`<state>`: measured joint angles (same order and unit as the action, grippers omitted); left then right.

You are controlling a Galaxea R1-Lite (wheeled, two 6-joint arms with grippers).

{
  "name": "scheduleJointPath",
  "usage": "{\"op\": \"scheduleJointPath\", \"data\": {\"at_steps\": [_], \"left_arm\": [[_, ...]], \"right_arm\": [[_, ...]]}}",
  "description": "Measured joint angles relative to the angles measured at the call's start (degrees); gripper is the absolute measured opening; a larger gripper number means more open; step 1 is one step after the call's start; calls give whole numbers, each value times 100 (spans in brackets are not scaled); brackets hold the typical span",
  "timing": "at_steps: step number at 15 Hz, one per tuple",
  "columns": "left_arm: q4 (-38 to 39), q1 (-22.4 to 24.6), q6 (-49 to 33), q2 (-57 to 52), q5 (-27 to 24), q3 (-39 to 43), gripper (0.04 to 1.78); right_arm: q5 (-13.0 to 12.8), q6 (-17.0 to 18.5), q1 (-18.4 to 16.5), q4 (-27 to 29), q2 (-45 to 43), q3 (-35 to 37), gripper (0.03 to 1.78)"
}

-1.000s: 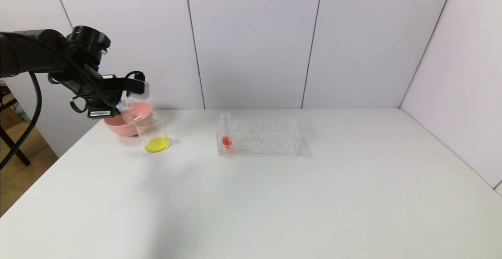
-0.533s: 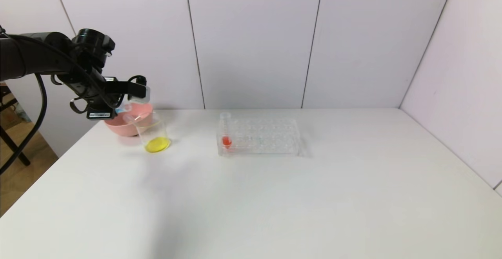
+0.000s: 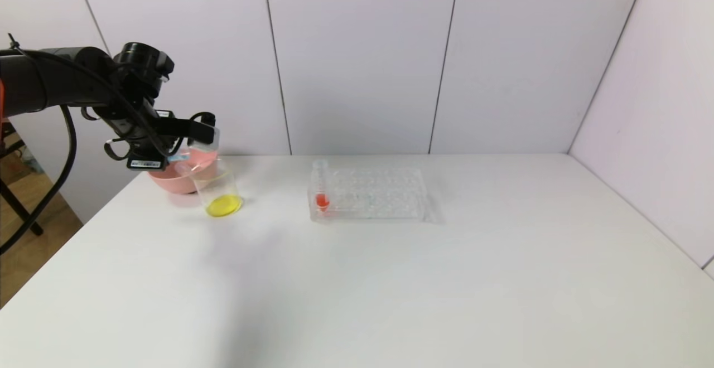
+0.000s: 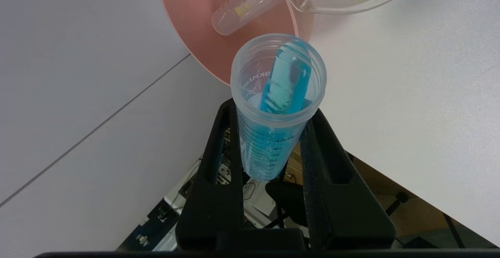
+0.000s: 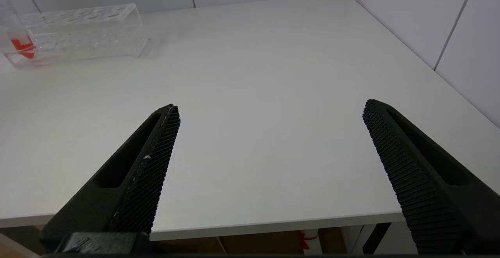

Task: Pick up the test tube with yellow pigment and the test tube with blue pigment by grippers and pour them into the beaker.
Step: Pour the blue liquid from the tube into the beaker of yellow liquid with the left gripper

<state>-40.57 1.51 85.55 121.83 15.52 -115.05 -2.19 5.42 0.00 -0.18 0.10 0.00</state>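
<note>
Blue tube [image 4: 278, 105] sits tilted in our left pincer [image 4: 273, 133], clamped, upper left by the beaker [image 3: 218, 192]. Our right pincer [image 5: 269, 113] stands apart.

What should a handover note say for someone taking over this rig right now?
Left gripper: shut on the blue tube, tipped near the beaker.
Right gripper: open, idle over bare table.
Done: yellow liquid is in the beaker; the emptied yellow tube lies in the pink bowl.
Left: pour the blue; none shows in the beaker.
</note>
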Motion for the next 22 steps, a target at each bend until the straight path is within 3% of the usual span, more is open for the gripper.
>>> {"op": "scheduleJointPath", "data": {"at_steps": [8, 22], "left_arm": [[2, -141, 2, 0, 506, -5, 44], [100, -294, -5, 61, 724, -60, 44]], "right_arm": [[0, 0, 0, 0, 0, 0, 171], [0, 0, 0, 0, 1, 0, 171]]}}
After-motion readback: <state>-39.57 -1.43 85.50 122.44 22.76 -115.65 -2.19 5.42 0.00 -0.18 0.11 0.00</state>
